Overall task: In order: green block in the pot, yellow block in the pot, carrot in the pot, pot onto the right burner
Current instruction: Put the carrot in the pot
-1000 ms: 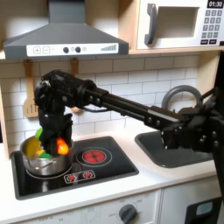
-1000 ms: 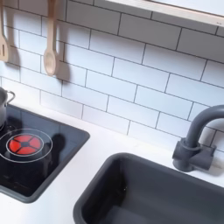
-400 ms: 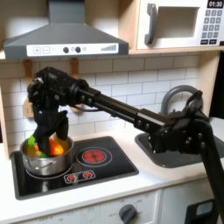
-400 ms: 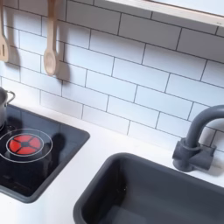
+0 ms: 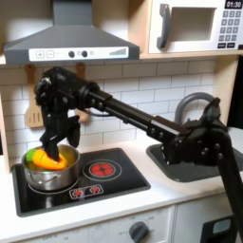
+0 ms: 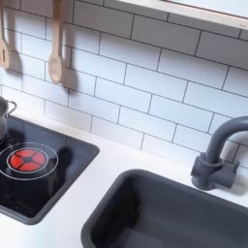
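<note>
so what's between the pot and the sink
In the first exterior view, the red burner lies between the pot and the sink, then bare counter.

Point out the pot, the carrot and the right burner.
pot [image 5: 49, 175]: first exterior view, on its silver front wall.
carrot [image 5: 55, 162]: first exterior view, on its orange body lying in the pot.
right burner [image 6: 29, 158]: second exterior view, on the red ring's middle.

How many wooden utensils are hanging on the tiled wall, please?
2 in the second exterior view: a wooden spoon at upper left, and another utensil cut off by that picture's left edge. More may hang beyond it.
</note>
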